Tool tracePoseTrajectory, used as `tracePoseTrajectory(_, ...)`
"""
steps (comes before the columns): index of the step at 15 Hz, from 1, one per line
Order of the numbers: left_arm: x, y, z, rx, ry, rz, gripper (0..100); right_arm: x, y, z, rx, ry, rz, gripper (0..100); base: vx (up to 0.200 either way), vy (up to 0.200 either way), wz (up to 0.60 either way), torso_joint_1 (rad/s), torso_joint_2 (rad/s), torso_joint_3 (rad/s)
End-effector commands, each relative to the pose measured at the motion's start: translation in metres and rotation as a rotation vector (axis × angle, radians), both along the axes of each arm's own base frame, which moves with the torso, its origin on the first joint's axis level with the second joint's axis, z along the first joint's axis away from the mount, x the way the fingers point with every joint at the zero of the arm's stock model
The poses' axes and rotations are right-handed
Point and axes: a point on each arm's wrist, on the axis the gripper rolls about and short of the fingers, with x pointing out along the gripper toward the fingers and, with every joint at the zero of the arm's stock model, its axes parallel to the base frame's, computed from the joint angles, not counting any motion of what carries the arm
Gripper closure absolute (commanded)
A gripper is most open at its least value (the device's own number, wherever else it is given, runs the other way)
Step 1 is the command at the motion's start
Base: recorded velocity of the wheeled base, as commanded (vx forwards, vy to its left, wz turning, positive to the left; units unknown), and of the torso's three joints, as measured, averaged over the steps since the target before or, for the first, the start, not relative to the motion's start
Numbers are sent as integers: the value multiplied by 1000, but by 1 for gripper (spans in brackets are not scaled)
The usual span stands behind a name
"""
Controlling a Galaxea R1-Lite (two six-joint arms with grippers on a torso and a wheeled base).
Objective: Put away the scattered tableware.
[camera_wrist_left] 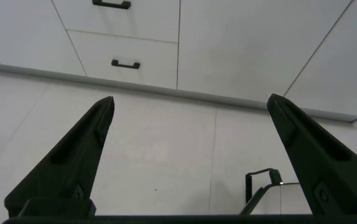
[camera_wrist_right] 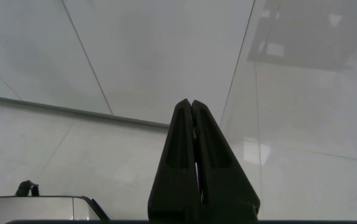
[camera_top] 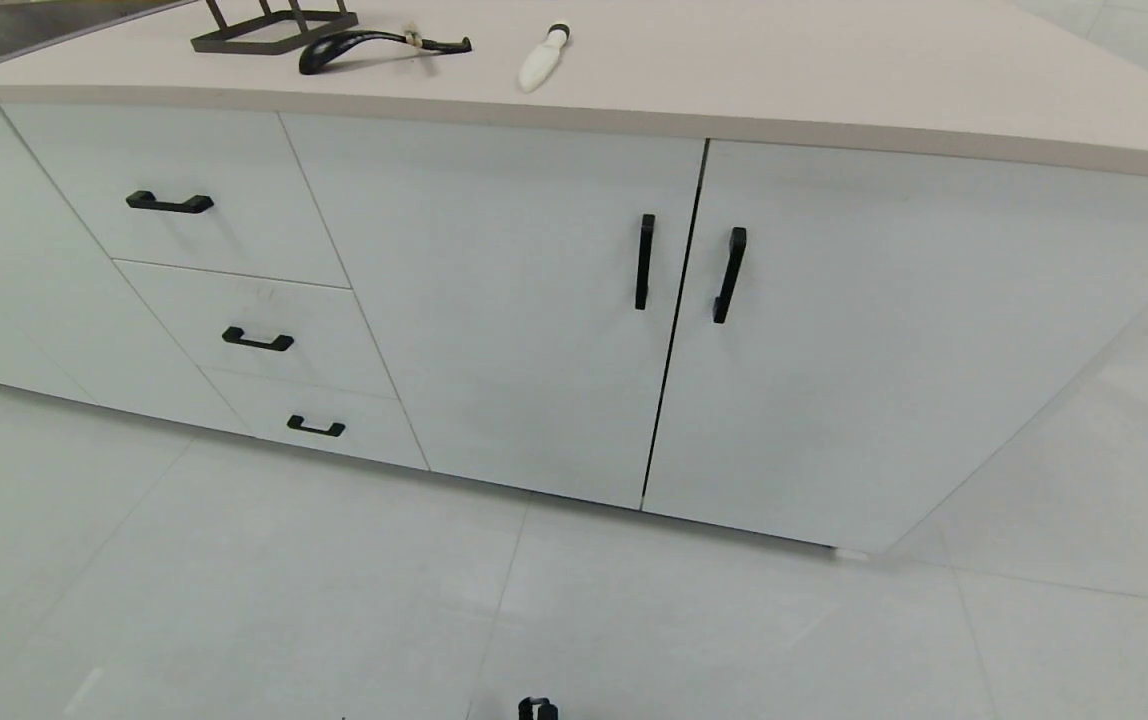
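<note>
Judged unstarted: black utensil [camera_top: 364, 45], white utensil [camera_top: 542, 60] left on surface [camera_top: 834, 70]. Left gripper [camera_wrist_left: 191, 99] jaws wide, right gripper [camera_wrist_right: 192, 104] jaws closed, nothing held.

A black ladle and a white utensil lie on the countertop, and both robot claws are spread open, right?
Not quite. The left gripper is open, but the right gripper is shut, fingers pressed together, as the right wrist view shows. The black ladle and white utensil do lie on the countertop.
</note>
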Motion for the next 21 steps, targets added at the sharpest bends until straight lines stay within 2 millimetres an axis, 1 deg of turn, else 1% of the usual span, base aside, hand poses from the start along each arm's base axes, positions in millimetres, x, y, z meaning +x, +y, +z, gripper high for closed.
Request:
tracePoseTrajectory(1, 0, 0, 0, -2, 0, 1, 0, 0, 0, 0, 0, 1, 0, 100, 0, 0, 0, 0, 0, 0)
tracePoseTrajectory(2, 0, 0, 0, -2, 0, 1, 0, 0, 0, 0, 0, 1, 0, 100, 0, 0, 0, 0, 0, 0)
tracePoseTrajectory(18, 0, 0, 0, -1, 1, 1, 0, 0, 0, 0, 2, 1, -1, 100, 0, 200, 0, 2, 1, 3)
tracePoseTrajectory(20, 0, 0, 0, 1, 1, 1, 0, 0, 0, 0, 2, 1, -1, 100, 200, 200, 0, 0, 2, 2)
tracePoseTrajectory(21, 0, 0, 0, 2, 1, 1, 0, 0, 0, 0, 2, 1, -1, 100, 200, 0, 0, 2, 2, 2)
